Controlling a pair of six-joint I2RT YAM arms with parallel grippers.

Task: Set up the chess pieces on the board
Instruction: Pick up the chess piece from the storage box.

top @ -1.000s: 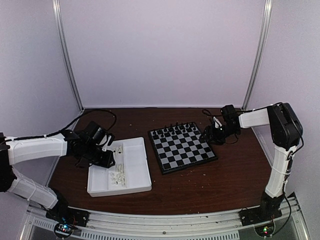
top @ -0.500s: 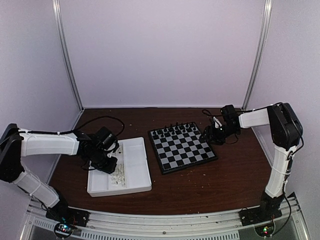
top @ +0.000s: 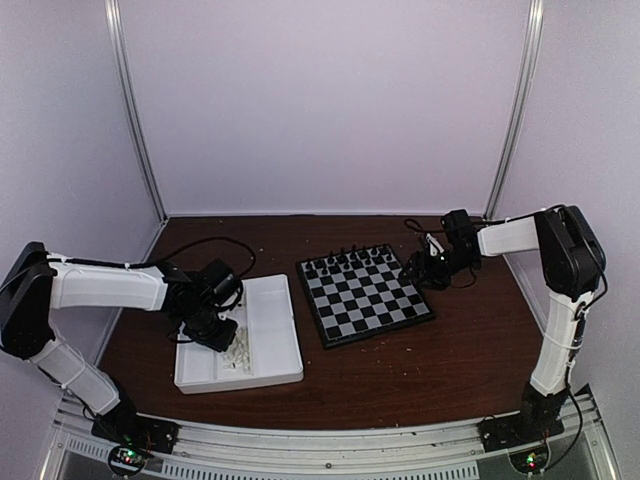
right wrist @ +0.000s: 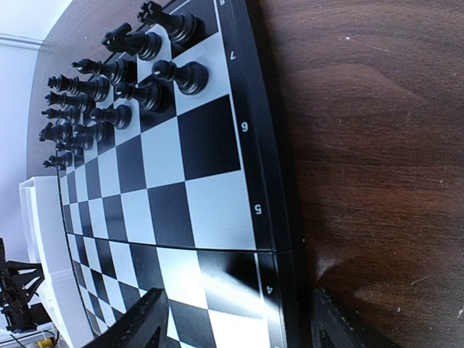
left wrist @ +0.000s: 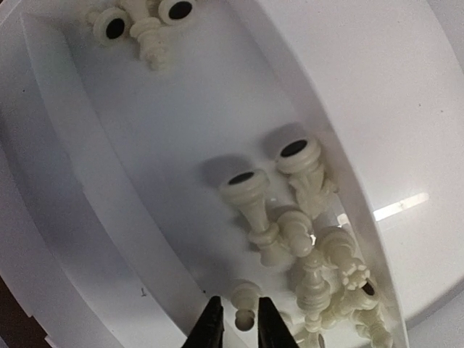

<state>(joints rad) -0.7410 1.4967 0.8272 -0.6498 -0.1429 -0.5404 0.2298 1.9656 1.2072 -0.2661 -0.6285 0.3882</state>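
Left of the board (top: 365, 298), the left fingers (left wrist: 212, 328) close in on a white chessman (left wrist: 245, 296) inside the tray (left wrist: 362, 94); the right fingers (right wrist: 147, 319) stand spread apart over the board's right rim.

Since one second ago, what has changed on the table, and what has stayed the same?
The left gripper moved down over the left side of the white compartmented plastic tray; its jaws now close in on one small white plastic chess piece. The right gripper, the black-and-white chequered chessboard and the black chessmen stayed put.
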